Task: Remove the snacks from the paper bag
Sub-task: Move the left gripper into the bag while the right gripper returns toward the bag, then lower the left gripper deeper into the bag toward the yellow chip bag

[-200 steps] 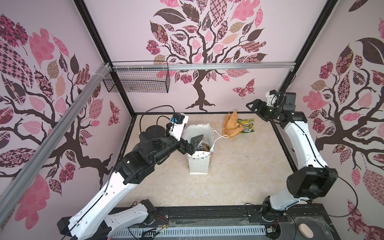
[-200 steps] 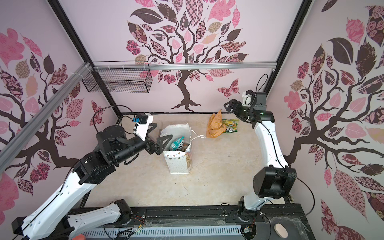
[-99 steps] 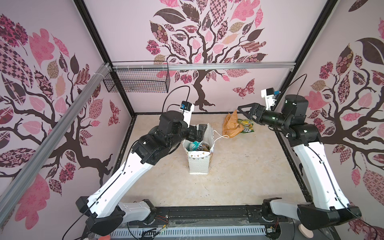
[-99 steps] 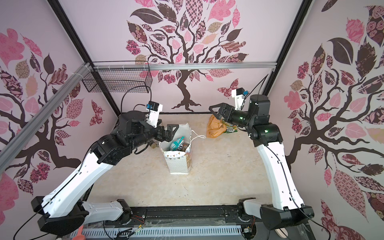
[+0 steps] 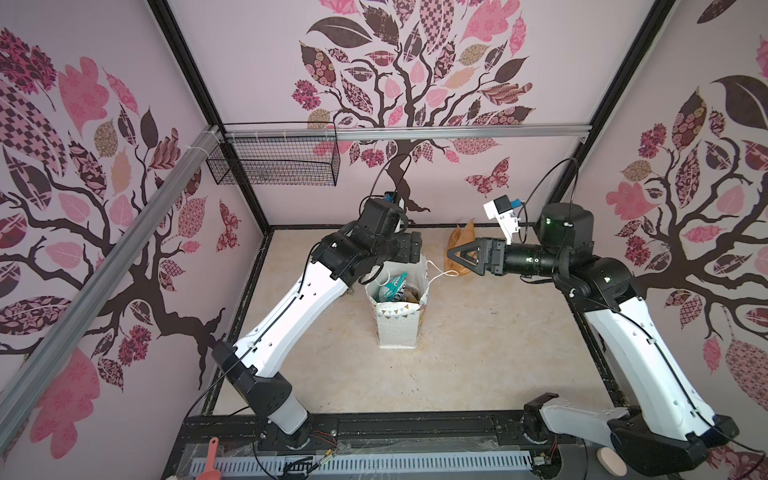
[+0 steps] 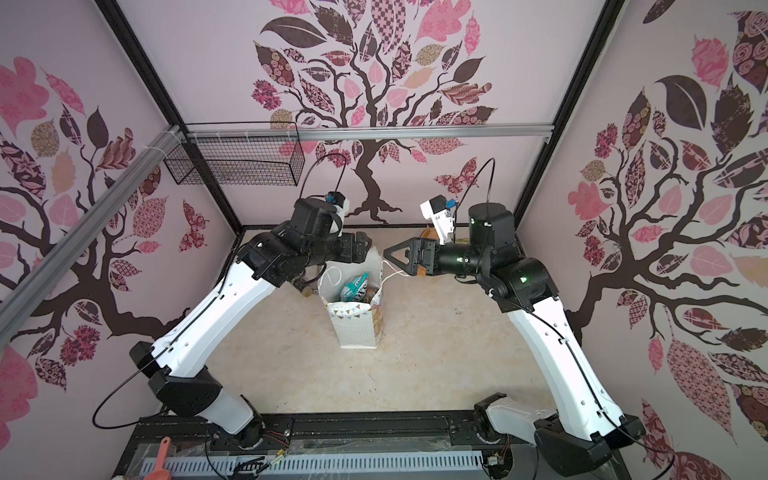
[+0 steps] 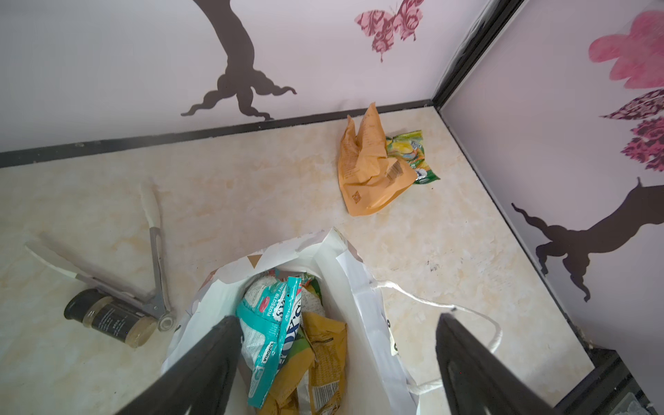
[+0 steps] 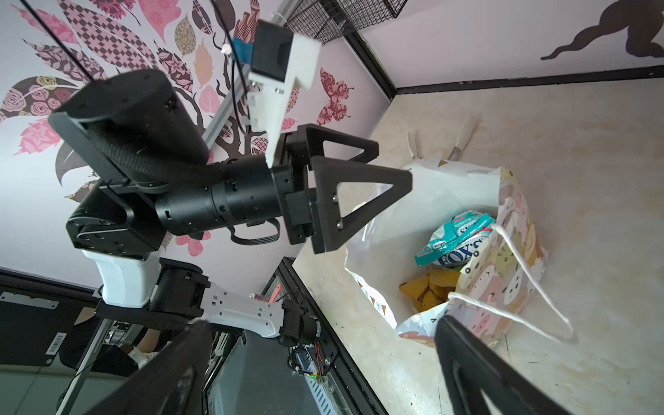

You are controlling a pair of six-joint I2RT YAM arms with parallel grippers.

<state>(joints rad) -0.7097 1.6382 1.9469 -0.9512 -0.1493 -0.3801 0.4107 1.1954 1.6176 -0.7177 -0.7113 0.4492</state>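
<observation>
**Both grippers spread wide at the paper bag (image 5: 397,328)**

We see the left gripper (image 7: 336,319) poised over the bag's open mouth with its jaws set far apart and nothing between them. In the left wrist view one finger (image 7: 215,359) lies over the near rim of the bag. Its partner lies outside the opposite wall, above the loose white cord handle (image 7: 449,309). We cannot tell whether either finger touches the paper.

Directly below that gripper, inside the bag, the teal packet (image 7: 269,323) stands on top of the pile. The mustard-yellow packet (image 7: 323,345) sits just beside it, deeper down. Beyond the fingertips, well apart from the bag and near the back wall, the orange packet (image 7: 366,169) lies on the table (image 5: 478,353). It partly covers a green-and-yellow packet (image 7: 409,151). Off to the outer side of the first finger, a pair of tongs (image 7: 154,258) rests against a small jar (image 7: 107,318) lying on its side.

We find the right gripper (image 5: 453,254) raised beside the bag on its handle side, pointing toward the left gripper. Its jaws are equally wide and empty. In both top views the bag stands upright between the two arms.
</observation>
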